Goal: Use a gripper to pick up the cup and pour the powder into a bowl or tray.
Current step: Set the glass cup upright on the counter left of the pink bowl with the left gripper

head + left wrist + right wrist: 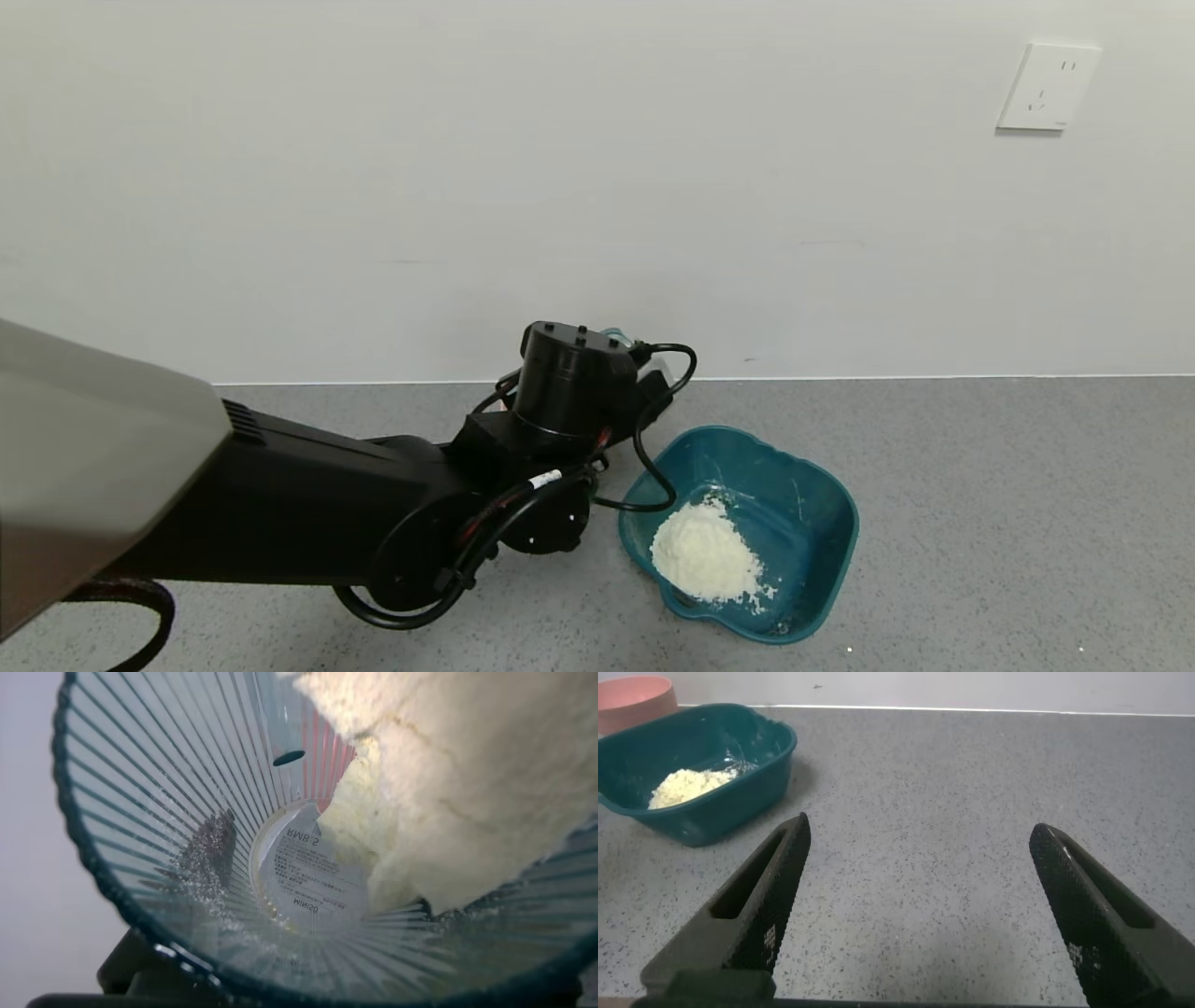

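Cup tipped, mouth toward basin | left gripper — clasping it | right gripper — spread wide

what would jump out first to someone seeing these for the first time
The white heap of powder in the teal basin on the grey table top stands out, right of the black left arm. The left wrist view looks into the ribbed cup, tipped with powder still inside. The right gripper hangs open over bare table top.

The label on the cup bottom shows reversed "RMB 2" and "MINISO".
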`<state>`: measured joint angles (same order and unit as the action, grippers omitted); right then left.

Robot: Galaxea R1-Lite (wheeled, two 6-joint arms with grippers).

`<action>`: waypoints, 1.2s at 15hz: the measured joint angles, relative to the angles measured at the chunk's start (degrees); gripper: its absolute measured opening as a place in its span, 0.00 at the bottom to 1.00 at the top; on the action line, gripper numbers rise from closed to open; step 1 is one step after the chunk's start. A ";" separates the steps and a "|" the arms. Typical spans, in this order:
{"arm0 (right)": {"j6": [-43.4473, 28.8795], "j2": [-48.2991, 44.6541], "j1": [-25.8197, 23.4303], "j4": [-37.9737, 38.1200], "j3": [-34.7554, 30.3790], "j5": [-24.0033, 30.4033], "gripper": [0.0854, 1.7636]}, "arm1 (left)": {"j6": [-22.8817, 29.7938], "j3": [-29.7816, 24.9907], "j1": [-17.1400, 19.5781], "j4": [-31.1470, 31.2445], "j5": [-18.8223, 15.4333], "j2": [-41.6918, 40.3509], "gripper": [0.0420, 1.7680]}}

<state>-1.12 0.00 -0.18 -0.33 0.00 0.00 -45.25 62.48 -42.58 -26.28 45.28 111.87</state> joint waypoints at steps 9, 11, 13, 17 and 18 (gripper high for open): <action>0.00 0.00 0.00 0.00 0.00 0.00 0.97 | 29.57 -7.27 6.86 -0.63 -10.74 -9.31 0.70; 0.00 0.00 0.00 0.00 0.00 0.00 0.97 | 34.54 -9.84 7.80 -0.78 -12.35 -11.29 0.70; 0.00 0.00 0.00 0.00 0.00 0.00 0.97 | 42.41 -11.22 8.37 -0.84 -13.95 -12.90 0.70; -0.02 0.00 0.00 0.02 0.00 0.00 0.97 | 53.82 -13.67 9.37 -0.87 -15.26 -15.13 0.70; -0.02 0.00 0.00 0.02 0.00 0.00 0.97 | 54.75 -14.74 9.79 -0.87 -15.15 -15.52 0.70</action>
<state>-1.15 0.00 -0.18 -0.30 0.00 0.00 9.50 47.74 -32.79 -27.15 30.12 96.35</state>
